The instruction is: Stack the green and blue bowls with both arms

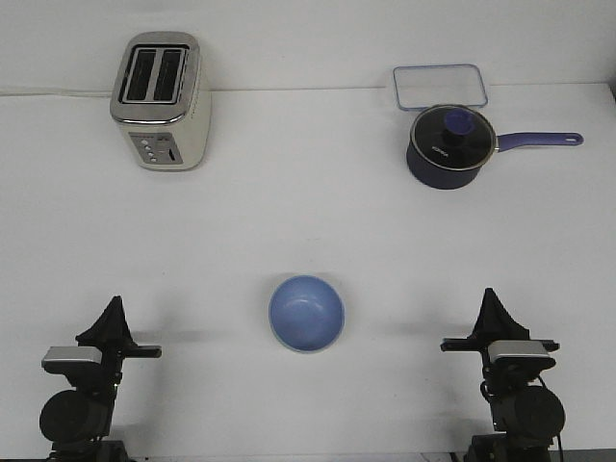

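Observation:
The periwinkle blue bowl (306, 313) sits upright on the white table at the front centre, between the two arms. A thin pale edge shows along its lower left rim; I cannot tell whether that is the green bowl under it, and no separate green bowl is in view. My left gripper (114, 306) rests at the front left, fingers drawn to a point, empty, well left of the bowl. My right gripper (491, 296) rests at the front right, fingers also together, empty, well right of the bowl.
A cream and silver toaster (161, 101) stands at the back left. A dark navy saucepan (447, 146) with lid has its handle pointing right at the back right. A clear rectangular lid (438, 85) lies behind it.

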